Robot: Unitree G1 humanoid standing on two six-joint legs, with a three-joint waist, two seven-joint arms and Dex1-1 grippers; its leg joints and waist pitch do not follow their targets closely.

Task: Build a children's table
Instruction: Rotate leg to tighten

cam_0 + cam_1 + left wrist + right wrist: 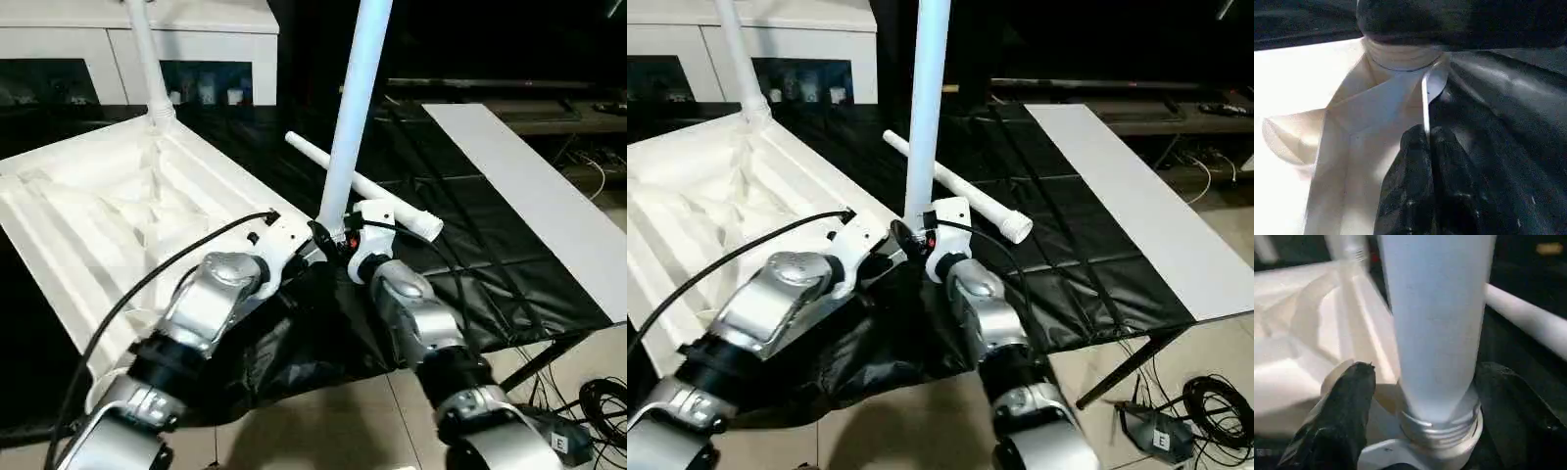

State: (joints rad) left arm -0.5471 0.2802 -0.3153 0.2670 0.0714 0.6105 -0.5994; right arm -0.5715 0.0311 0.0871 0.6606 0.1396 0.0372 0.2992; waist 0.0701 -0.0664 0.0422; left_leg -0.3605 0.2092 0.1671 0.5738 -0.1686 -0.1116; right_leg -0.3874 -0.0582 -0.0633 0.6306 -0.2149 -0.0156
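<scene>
A: White tabletop (118, 211) lies ribbed side up, left half of frame. One leg (355, 117) stands upright in near corner socket (1422, 450), centre.

B: Grippers?

A: Right gripper (1420, 426) open, fingers (1339, 416) straddling leg base. Left gripper (1427, 142) pinched shut on tabletop's thin corner edge. Spare leg (367, 188) lies on black mat (470, 264).

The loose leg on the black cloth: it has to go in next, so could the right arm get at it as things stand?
Probably yes. The loose leg lies bare on the black cloth just beyond the right gripper, whose jaws stand open around the upright leg, so the arm must back off first.
</scene>
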